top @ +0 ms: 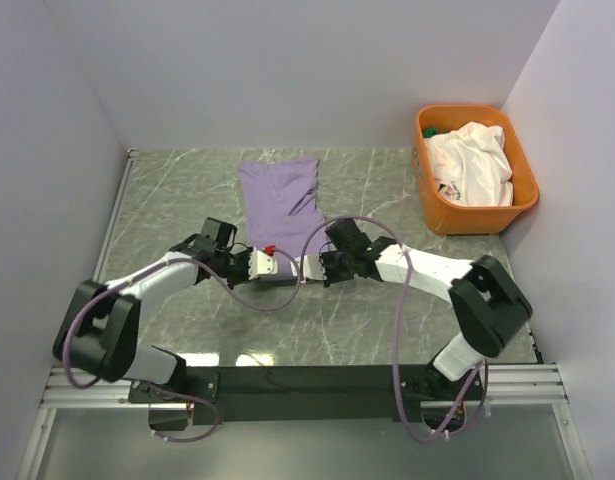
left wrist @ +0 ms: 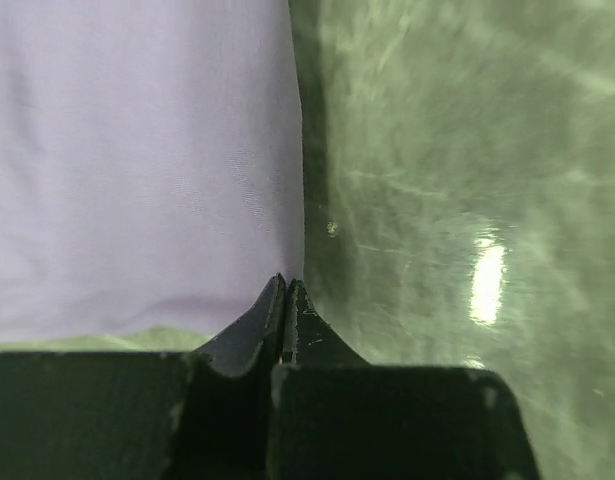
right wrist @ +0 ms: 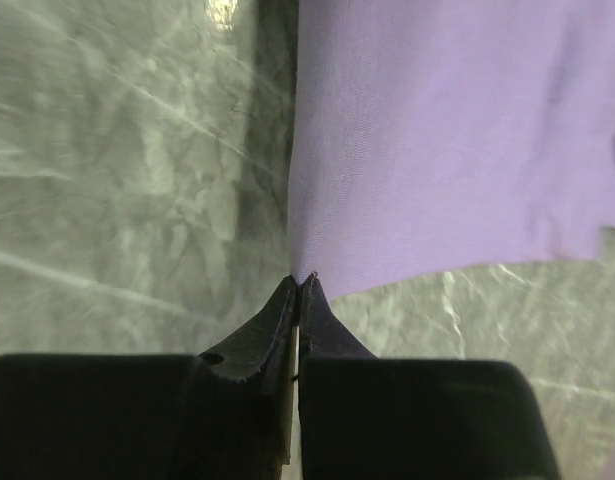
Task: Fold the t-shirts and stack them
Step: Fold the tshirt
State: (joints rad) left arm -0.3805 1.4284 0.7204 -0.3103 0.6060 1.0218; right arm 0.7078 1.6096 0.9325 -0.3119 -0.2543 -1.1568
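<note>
One lavender t-shirt (top: 280, 195), one white t-shirt (top: 474, 165), one orange tub (top: 477, 218)

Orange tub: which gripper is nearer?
Right. The right gripper pinches the purple shirt's near edge mid-table, with the tub off to its far right. The left gripper pinches the same edge, just further left.

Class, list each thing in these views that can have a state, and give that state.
lavender t-shirt, lying on the table, unstacked
white t-shirt, crumpled in the orange tub
orange tub, upright
left gripper, shut on a lavender t-shirt corner
right gripper, shut on another corner
</note>
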